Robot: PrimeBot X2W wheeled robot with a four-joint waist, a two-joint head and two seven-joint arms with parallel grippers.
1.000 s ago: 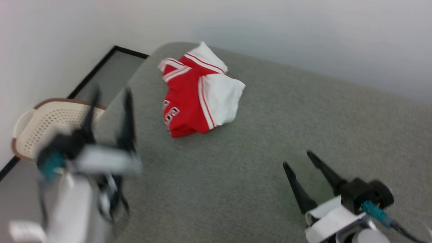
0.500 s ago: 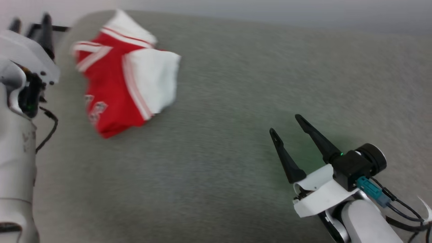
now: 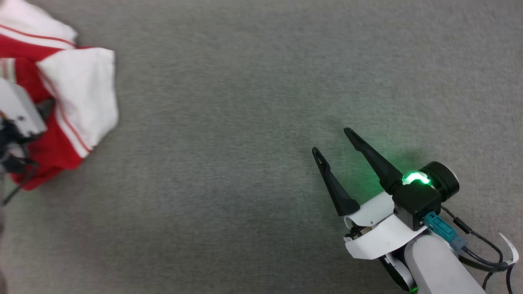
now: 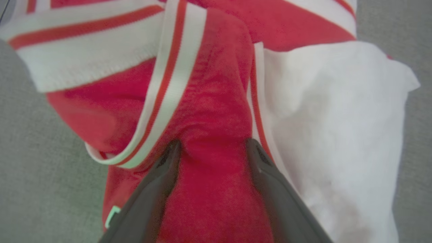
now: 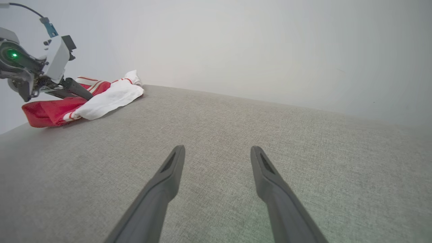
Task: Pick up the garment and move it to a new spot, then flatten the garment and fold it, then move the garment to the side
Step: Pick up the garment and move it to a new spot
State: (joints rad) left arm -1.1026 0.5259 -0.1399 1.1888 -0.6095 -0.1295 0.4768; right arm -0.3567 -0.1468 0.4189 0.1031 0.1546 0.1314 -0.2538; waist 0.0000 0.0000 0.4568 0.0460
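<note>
Left wrist view: claw (image 4: 213, 144) astride garment (image 4: 209, 98)

Garment (image 3: 80, 90) far from right end effector (image 3: 330, 140)

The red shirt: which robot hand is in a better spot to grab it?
Left. The left hand is open with its fingers astride a fold of the shirt, so it probably only needs to close. The right hand is open over bare grey surface, far from it.

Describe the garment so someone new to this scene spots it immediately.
A grey fabric surface spans the head view. At that view's left edge, under the open left gripper, lies the garment, crumpled. Its red body, white sleeve and striped trim stand out against the grey.
</note>
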